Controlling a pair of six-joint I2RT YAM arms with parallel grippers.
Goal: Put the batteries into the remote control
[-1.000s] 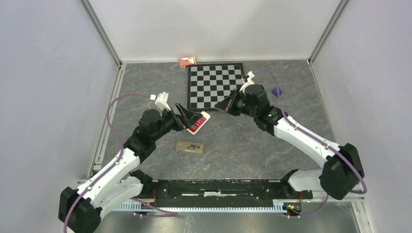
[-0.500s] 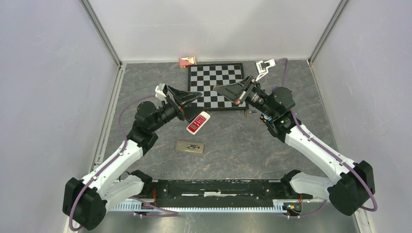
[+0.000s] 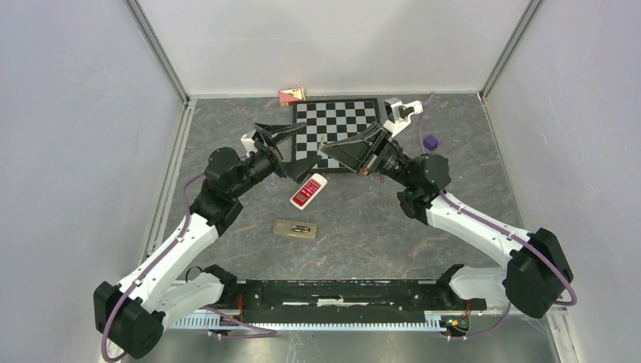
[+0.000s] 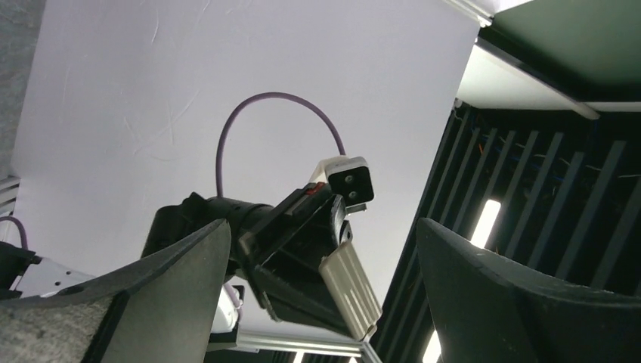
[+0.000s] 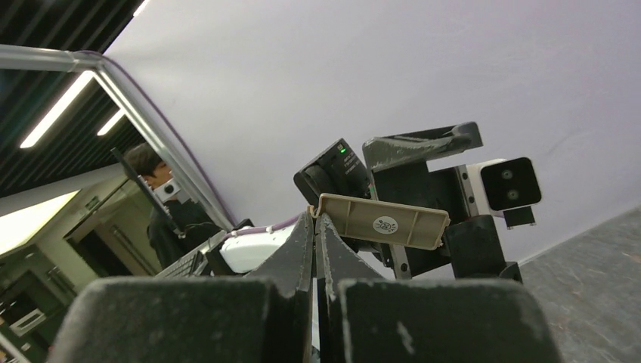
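Checkerboard (image 3: 340,121) lay flat at the far middle of the grey marbled counter (image 3: 363,227). Small red box (image 3: 291,95) sat just beyond its far-left corner, against the back wall. Purple cube (image 3: 430,141) sat right of the board, apart from it. Dark-haired person (image 5: 155,170) was visible outside the enclosure in the right wrist view.

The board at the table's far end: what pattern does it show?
The board has black and white checks, clearest in the top external view.
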